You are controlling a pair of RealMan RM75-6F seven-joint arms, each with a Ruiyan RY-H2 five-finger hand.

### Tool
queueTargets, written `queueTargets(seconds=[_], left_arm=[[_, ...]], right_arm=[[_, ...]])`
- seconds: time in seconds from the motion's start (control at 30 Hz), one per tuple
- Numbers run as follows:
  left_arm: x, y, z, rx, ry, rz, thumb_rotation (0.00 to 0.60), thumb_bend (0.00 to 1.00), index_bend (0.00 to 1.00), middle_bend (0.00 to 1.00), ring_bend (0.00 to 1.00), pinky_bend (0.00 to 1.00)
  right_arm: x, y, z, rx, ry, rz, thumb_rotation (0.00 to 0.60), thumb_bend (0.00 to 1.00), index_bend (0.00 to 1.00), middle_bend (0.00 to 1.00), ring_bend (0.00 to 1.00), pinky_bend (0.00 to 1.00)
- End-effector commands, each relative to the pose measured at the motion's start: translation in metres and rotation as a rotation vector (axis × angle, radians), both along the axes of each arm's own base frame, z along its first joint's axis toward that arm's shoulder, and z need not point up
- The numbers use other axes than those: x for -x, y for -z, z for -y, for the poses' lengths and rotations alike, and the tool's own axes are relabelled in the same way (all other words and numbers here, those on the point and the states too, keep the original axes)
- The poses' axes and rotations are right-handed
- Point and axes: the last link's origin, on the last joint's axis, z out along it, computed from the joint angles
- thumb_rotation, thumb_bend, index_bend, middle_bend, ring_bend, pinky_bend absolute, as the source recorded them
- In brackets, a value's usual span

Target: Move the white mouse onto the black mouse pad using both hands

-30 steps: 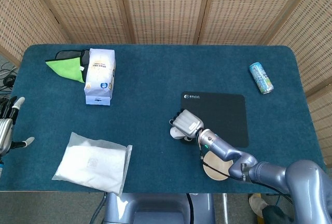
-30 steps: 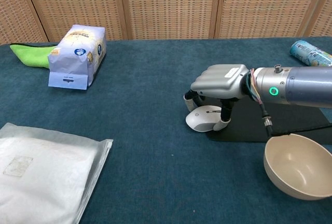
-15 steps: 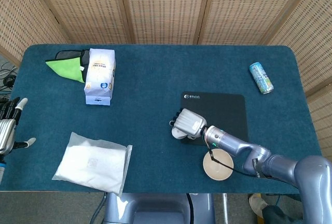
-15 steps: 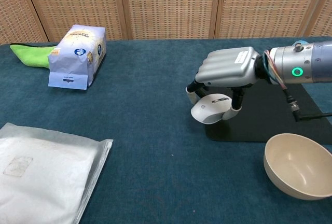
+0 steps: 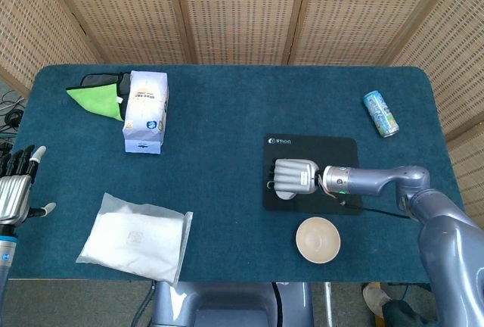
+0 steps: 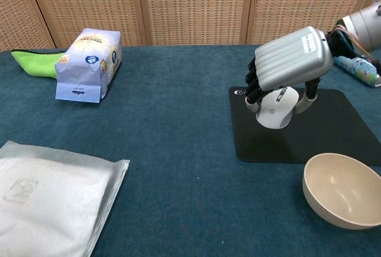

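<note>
My right hand (image 6: 293,66) grips the white mouse (image 6: 276,108) from above and holds it over the left part of the black mouse pad (image 6: 333,132). In the head view the right hand (image 5: 293,175) covers most of the white mouse (image 5: 286,193) above the black mouse pad's (image 5: 333,153) left edge. Whether the mouse touches the pad I cannot tell. My left hand (image 5: 17,191) hangs at the table's far left edge, fingers apart and holding nothing.
A beige bowl (image 6: 342,190) sits just in front of the pad. A clear plastic bag (image 5: 136,236) lies front left. A blue-white paper bag (image 5: 144,111) and a green cloth (image 5: 97,96) are back left. A can (image 5: 380,113) lies back right.
My right hand lifted the mouse off the table beside the pad, carried it rightward and turned it, so it now hangs over the pad. The left hand shifted only slightly.
</note>
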Motion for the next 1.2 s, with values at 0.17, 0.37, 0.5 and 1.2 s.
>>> queueTargets(seconds=[0.17,0.37,0.5,1.2], left_arm=[[0.005,0.002,-0.005,-0.007,-0.019,-0.014,0.600,0.06,0.00,0.00,0.00,0.00],[0.007,0.003,-0.007,-0.014,-0.027,-0.023,0.600,0.06,0.00,0.00,0.00,0.00],[0.008,0.003,-0.008,-0.017,-0.030,-0.030,0.600,0.06,0.00,0.00,0.00,0.00],[0.009,0.008,-0.013,-0.011,-0.041,-0.045,0.600,0.06,0.00,0.00,0.00,0.00]], right_arm=[[0.009,-0.005,0.014,-0.069,-0.171,-0.166,0.600,1.00,0.49,0.53,0.42,0.47],[0.032,0.000,0.010,-0.096,-0.200,-0.273,0.600,1.00,0.49,0.52,0.42,0.47],[0.044,0.001,0.005,-0.109,-0.186,-0.290,0.600,1.00,0.49,0.52,0.42,0.47],[0.057,0.000,0.016,-0.007,-0.199,-0.350,0.600,0.64,0.31,0.08,0.02,0.28]])
